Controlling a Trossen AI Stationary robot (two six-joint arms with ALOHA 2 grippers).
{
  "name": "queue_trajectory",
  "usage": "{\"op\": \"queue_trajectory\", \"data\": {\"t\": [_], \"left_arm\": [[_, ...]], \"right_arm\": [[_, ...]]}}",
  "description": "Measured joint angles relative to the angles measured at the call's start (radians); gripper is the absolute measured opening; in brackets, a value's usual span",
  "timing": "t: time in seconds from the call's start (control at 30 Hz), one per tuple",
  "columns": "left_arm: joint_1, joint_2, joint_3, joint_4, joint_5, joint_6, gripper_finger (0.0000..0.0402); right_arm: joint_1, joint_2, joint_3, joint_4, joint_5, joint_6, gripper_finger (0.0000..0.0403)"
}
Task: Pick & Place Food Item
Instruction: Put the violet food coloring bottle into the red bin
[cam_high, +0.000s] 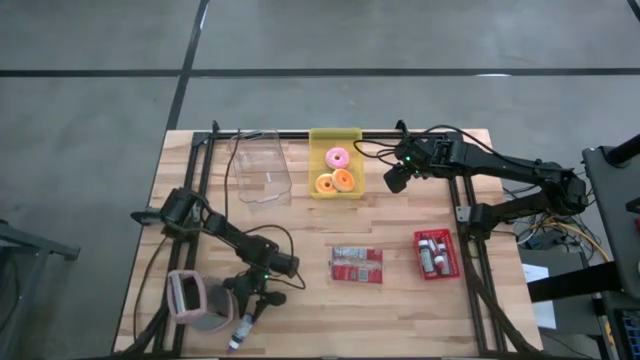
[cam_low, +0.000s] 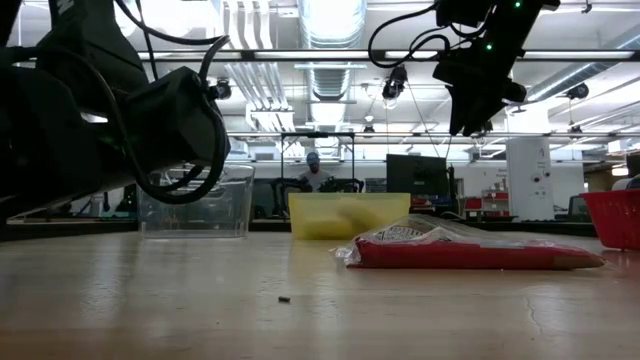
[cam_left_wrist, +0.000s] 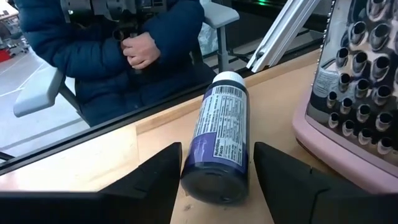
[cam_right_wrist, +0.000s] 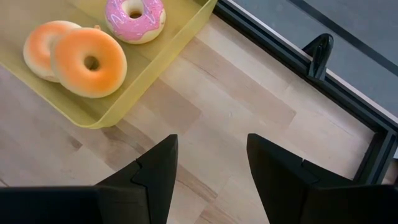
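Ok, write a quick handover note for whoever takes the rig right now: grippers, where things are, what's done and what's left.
Left gripper: low at the table's near left edge, fingers either side of the lying dark blue labelled bottle, beside the pink-framed metal grater; grip not confirmed.
Right gripper: open, empty, above bare wood beside the yellow tray.
The tray holds two orange doughnuts and a pink-iced doughnut.
Done: nothing visibly placed.
Left: lift the bottle and place it; destination unclear.

Clear plastic bin (cam_high: 262, 166) beside yellow tray (cam_high: 335, 190); red bin (cam_high: 437, 254); pink-based grater (cam_high: 192, 300); seated person (cam_left_wrist: 118, 56)
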Motion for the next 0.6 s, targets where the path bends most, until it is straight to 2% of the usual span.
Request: {"op": "queue_trajectory", "data": {"t": [0.6], "left_arm": [[0.0, 0.003, -0.001, 0.006, -0.009, -0.009, 0.0162]], "right_arm": [[0.0, 0.0, 0.0, 0.0, 0.0, 0.0, 0.0189]]}}
